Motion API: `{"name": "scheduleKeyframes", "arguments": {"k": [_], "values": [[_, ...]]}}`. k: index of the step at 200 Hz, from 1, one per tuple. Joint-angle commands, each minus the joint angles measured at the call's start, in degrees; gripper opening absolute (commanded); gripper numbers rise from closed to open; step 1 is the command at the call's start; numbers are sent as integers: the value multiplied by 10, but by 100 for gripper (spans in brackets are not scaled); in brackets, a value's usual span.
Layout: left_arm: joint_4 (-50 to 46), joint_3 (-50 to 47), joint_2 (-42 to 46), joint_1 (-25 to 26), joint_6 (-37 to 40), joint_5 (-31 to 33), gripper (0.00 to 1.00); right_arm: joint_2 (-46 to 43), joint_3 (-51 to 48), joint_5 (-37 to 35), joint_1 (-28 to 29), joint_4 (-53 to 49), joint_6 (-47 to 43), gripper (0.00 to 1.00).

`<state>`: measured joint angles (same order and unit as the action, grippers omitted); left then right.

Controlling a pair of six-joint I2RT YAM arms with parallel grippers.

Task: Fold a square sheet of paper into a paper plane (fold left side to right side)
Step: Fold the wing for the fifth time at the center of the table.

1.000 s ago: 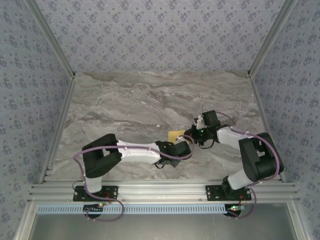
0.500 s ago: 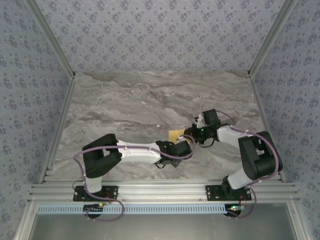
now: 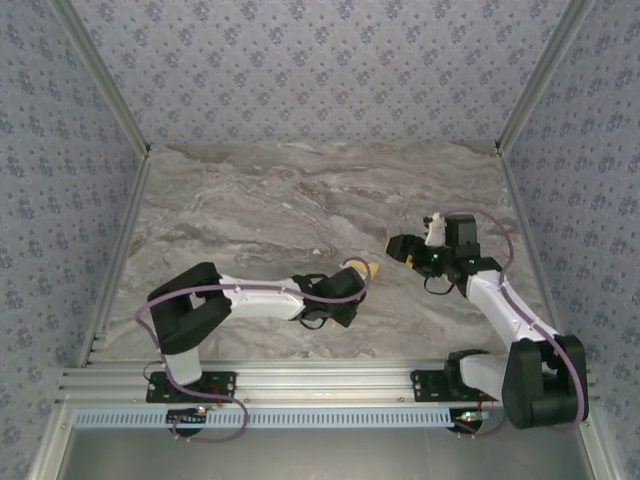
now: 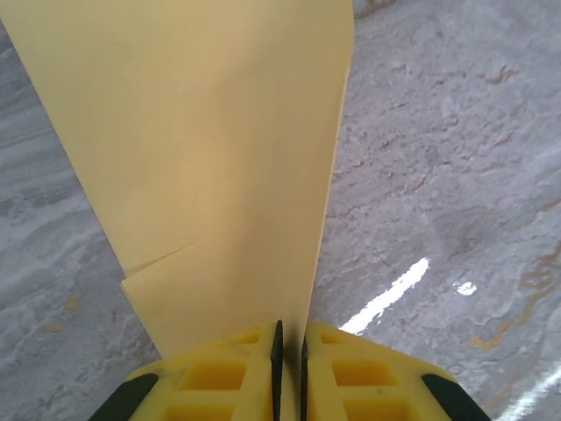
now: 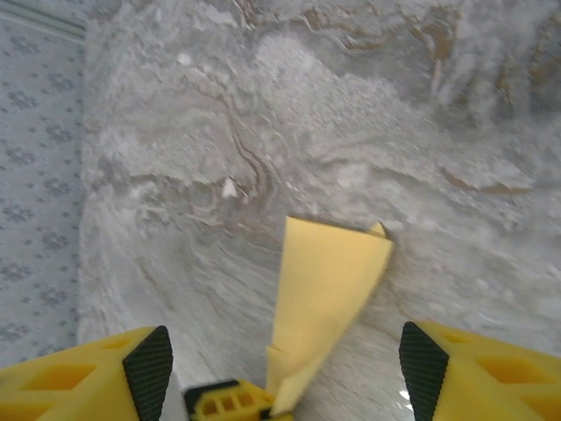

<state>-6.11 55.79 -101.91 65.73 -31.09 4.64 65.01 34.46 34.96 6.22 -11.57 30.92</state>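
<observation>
The sheet of paper (image 4: 219, 158) is plain yellow and folded into a slim, creased, tapering wedge, much like a paper plane. My left gripper (image 4: 289, 338) is shut on its narrow end, and the paper fans out ahead of the jaws above the marble. From above, the left gripper (image 3: 352, 282) holds the paper (image 3: 362, 268) near the table's middle. My right gripper (image 3: 400, 247) hangs a short way to the right of it, open and holding nothing. In the right wrist view the paper (image 5: 329, 281) lies ahead, between the spread fingers (image 5: 149, 368), apart from both.
The marble table (image 3: 250, 200) is bare around both arms. Patterned walls and aluminium rails (image 3: 120, 250) close it in on the left, right and back. The left gripper's yellow fingers (image 5: 230, 403) show at the bottom of the right wrist view.
My right gripper has opened, let go of the paper and drawn back to the right. The left gripper has kept hold and kept the paper in about the same place.
</observation>
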Motion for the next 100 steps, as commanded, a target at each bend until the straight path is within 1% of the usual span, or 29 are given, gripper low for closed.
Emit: {"name": "scheduleKeyframes", "arguments": {"k": [1,26,53,100], "values": [[105,-39,35,-24,-54,-78,14,-9,-31,-10,-1,-46,-45,73],[191,-92,58,-56,-100,-124,13,-8,-62,-5,13,-9,-30,72],[271,-138,74,-82,-147,-161,12,3,-81,-12,50,40,-11,72],[342,-158,51,-99,-193,-201,9,60,-75,-28,114,115,10,72]]}}
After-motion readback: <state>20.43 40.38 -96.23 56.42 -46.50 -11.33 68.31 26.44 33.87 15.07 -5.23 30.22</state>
